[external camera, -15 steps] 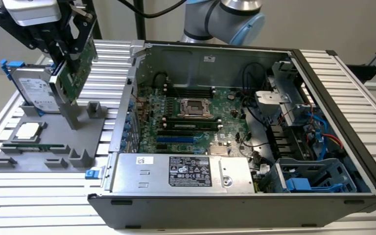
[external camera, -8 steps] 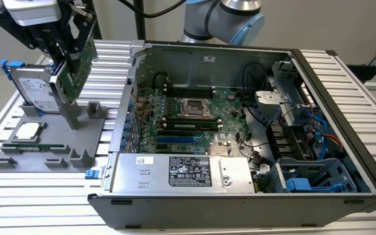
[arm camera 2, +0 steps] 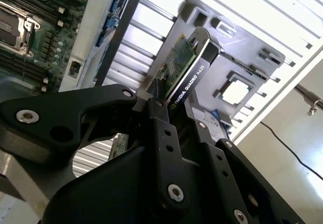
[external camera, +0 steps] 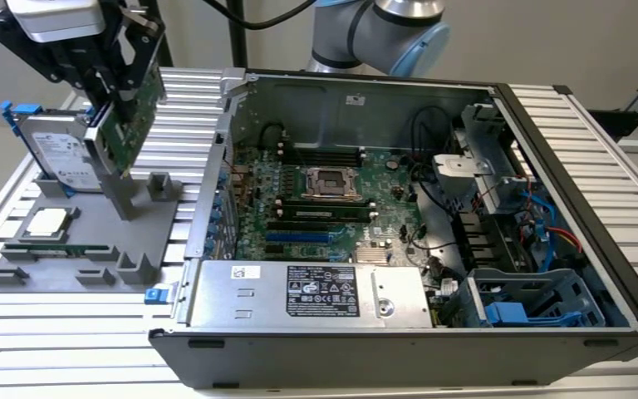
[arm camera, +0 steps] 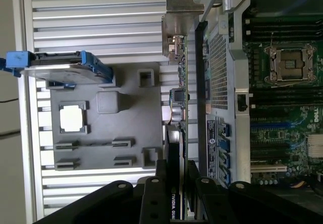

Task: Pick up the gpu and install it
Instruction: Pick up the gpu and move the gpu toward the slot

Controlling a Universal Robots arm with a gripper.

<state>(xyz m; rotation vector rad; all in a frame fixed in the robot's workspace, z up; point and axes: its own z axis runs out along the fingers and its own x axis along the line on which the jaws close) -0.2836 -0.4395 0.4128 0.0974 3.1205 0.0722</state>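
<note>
In the exterior view we lose the top of the gripper (external camera: 114,87) past the picture's upper edge, and the arm (external camera: 380,25) is cut off there too. The gpu (external camera: 130,133) covers part of the hard drive (external camera: 56,154). In the second wrist view the fingers (arm camera 2: 160,133) clamped on the card hide its near end.

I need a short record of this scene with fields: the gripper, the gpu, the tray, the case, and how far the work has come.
gripper: shut on the gpu
gpu: held upright on edge over the gray tray, outside the computer case
gray tray: holds a hard drive with blue rails, standing, and a processor lying flat
computer case: open, at the exterior view's right of the tray, motherboard exposed
progress: gpu picked up, not yet installed
</note>
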